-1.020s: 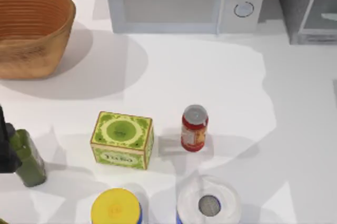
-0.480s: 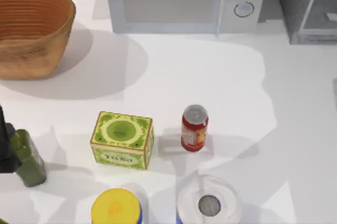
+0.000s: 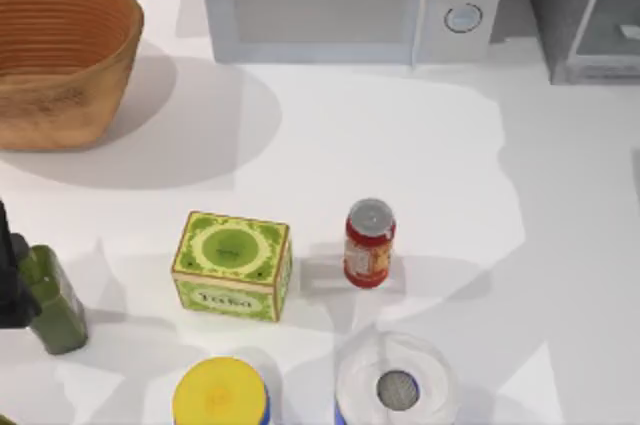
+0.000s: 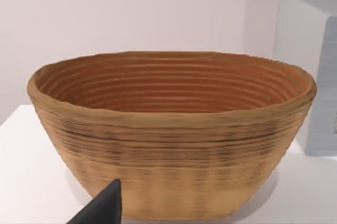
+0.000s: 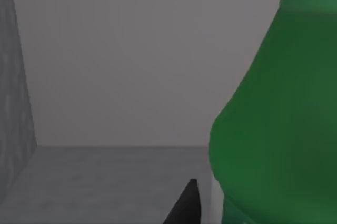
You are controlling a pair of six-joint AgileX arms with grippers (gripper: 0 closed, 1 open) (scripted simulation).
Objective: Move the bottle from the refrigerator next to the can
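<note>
Bottle (image 5: 274, 118) sits inside the grey refrigerator (image 3: 585, 15), close against the right gripper's fingertip (image 5: 184, 205), grip state impossible to tell, so the whole carry to the can (image 3: 369, 243), standing well away from the refrigerator, remains.

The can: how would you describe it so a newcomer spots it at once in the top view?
Start at the white microwave at the table's far edge and come toward the near edge. The can stands upright just right of the green box. It alone is red, with a silver top.
</note>
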